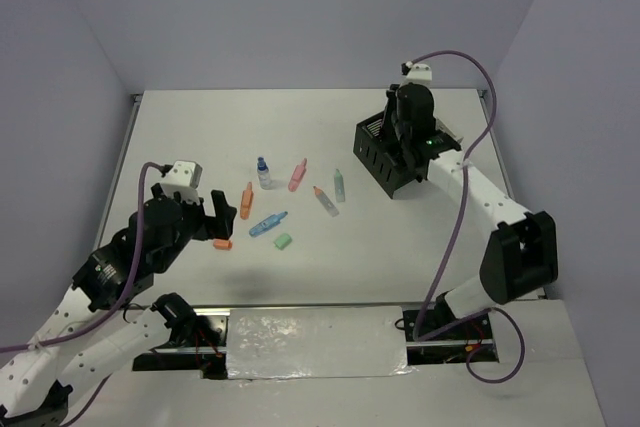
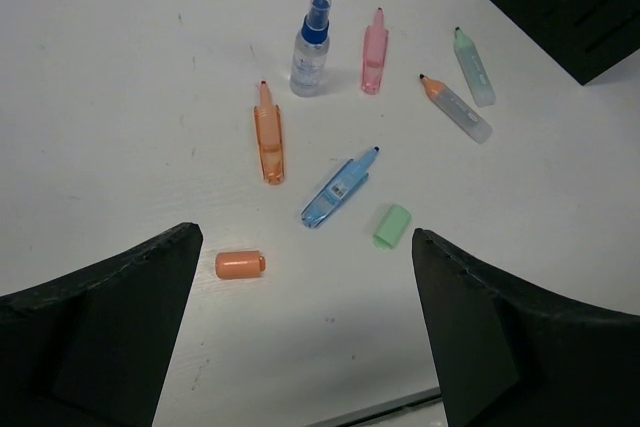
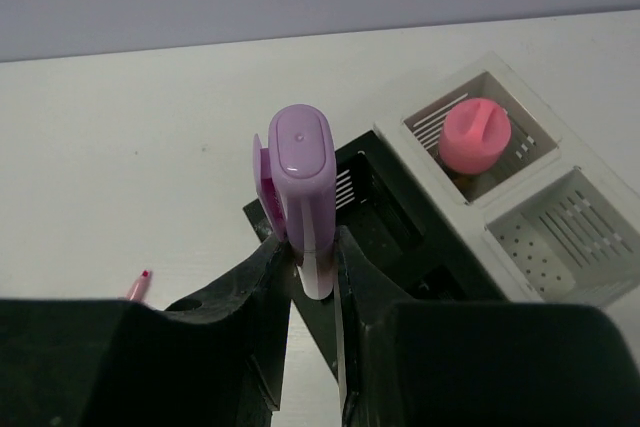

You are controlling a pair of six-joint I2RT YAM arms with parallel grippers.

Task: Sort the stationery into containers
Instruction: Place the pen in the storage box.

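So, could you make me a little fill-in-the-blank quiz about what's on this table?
The highlighter in the right gripper is ____.
The jaws of the left gripper stand ____.
The item inside the white box is ____.
The cap of the spray bottle is ____.
Missing words: purple; open; pink; blue.

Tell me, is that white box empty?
No. In the right wrist view, one compartment of the white box holds a pink round-topped item; its other compartment shows only bare mesh.

White arms, black joints, purple cables, green light — blunt black left hand.
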